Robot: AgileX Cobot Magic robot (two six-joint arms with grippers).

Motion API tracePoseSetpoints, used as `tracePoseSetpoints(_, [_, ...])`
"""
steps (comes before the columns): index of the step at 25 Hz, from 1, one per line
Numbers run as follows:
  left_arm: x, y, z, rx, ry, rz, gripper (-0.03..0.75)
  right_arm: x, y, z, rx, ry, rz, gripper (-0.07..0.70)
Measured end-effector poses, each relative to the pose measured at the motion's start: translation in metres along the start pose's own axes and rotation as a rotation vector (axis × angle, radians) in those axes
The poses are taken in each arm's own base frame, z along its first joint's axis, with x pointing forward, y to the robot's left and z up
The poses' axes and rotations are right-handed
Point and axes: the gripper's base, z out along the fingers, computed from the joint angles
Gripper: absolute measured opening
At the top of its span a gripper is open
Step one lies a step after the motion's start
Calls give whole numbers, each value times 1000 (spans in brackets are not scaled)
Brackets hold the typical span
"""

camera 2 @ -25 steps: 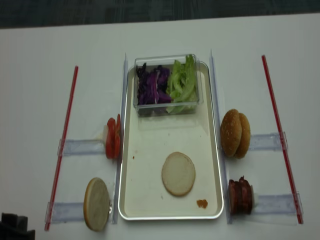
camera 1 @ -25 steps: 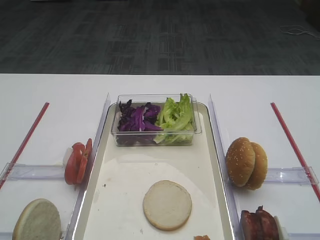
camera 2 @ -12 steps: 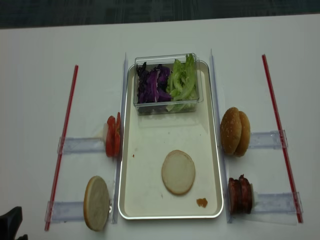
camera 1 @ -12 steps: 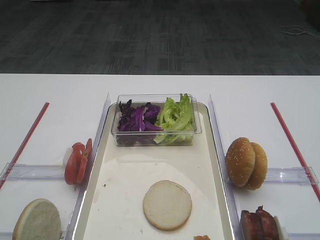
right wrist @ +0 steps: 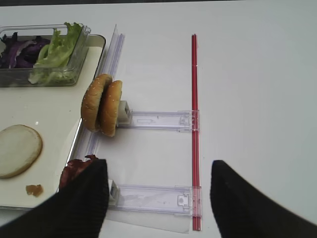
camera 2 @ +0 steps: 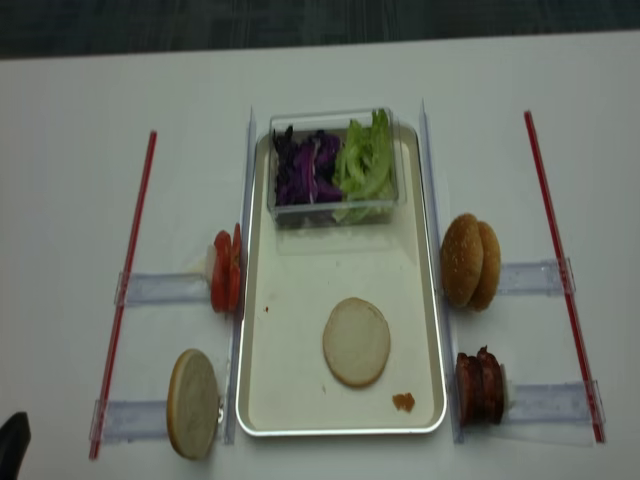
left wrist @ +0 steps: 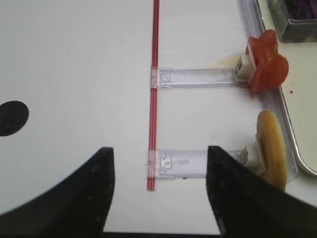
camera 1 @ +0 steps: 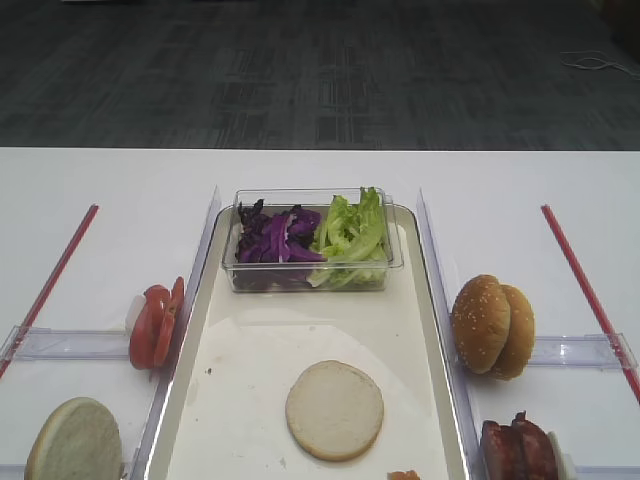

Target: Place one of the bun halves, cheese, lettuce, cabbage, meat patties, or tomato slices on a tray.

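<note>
Left end effector (left wrist: 157, 191) agape above bare table (left wrist: 74, 74).

Frame edges crop the meat patties (camera 1: 518, 447) — and a bun half (camera 1: 75, 441).

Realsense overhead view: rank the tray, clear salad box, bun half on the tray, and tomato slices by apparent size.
1. tray
2. clear salad box
3. bun half on the tray
4. tomato slices, which stand on edge and so show only a narrow profile.
</note>
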Motion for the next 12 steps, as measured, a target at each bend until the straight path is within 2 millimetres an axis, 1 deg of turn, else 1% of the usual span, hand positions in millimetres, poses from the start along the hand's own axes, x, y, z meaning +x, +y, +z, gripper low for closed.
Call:
tracePoseSetpoints(9, [9,2,-11,7,-96,-10,420,0,0,0,0,0,-2,454])
tracePoseSetpoints(12, [10,2,-12,8,-103,-11,420,0,0,0,0,-2,-2,454])
